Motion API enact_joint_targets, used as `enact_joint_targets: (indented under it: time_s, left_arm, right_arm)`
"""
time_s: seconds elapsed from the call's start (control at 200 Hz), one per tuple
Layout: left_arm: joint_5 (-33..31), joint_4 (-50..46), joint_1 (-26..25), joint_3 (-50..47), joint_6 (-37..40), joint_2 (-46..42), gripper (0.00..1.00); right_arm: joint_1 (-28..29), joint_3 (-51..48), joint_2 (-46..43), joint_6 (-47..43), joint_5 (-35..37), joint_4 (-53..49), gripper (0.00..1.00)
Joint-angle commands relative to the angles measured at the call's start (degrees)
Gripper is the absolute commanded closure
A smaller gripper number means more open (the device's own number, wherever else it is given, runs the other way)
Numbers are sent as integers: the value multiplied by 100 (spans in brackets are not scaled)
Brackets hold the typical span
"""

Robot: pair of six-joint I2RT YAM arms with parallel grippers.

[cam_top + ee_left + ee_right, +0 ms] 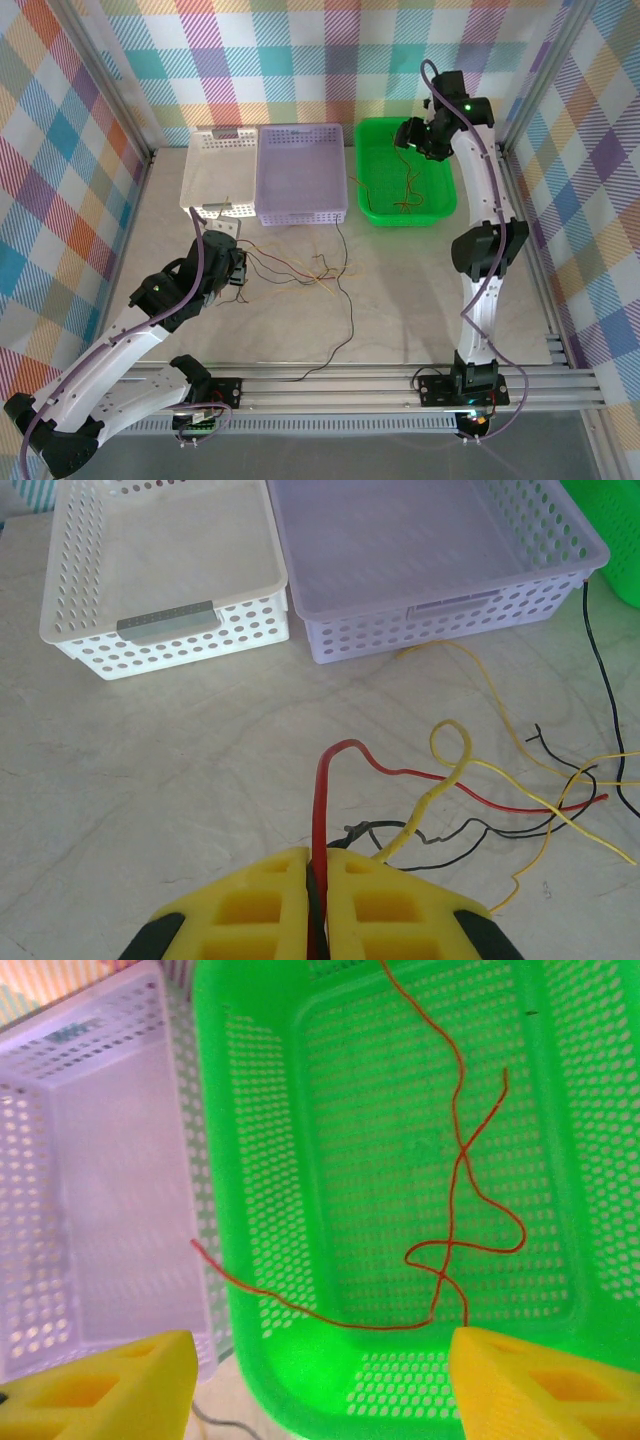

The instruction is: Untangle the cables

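A tangle of red, yellow and black cables (310, 268) lies on the table in front of the baskets. My left gripper (240, 275) is at its left end, shut on a red cable (322, 800) that arches up from between the yellow fingers (250, 900) and runs right. A yellow cable (450, 770) and a thin black cable (470, 830) curl just beyond. My right gripper (320, 1380) hovers open over the green basket (215, 1110). A loose red cable (455, 1180) lies inside that basket, one end draped over its left rim.
A white basket (170, 645) and a purple basket (440, 610) stand side by side at the back, left of the green basket (405, 222). One long black cable (350, 320) trails toward the near rail. Aluminium frame posts bound the table.
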Motion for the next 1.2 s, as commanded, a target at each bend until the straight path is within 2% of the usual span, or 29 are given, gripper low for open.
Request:
enact_joint_targets:
  time_s: [0.0,0.23,0.395,0.52,0.675,0.89,1.03,1.195]
  left_arm:
    - [54,9,38,-10,51,-22,100]
    - [234,54,39,-32,75,-207,100]
    - [533,111,38,-53,121,-368,100]
    - [829,220,38,-111,161,-614,100]
    - [893,255,30,-152,183,-725,100]
    - [1002,257,30,-154,196,-711,100]
    - [930,241,14,-168,194,-673,100]
    - [893,248,12,-164,218,-576,100]
  right_arm:
    - [139,-703,-756,-87,-778,532,33]
    - [679,-2372,-1563,-406,-1048,1228,34]
    - [1200,-4091,-2442,-584,-1214,2316,33]
    - [1462,-4841,-2794,-632,-679,2737,33]
    - [1449,-4963,-2760,-606,174,2649,36]
    - [1461,-4949,-2489,-895,851,2827,42]
    - [1432,-4979,-2122,-1252,945,3044,50]
    - [1414,-5271,-1909,-1637,1016,3607,54]
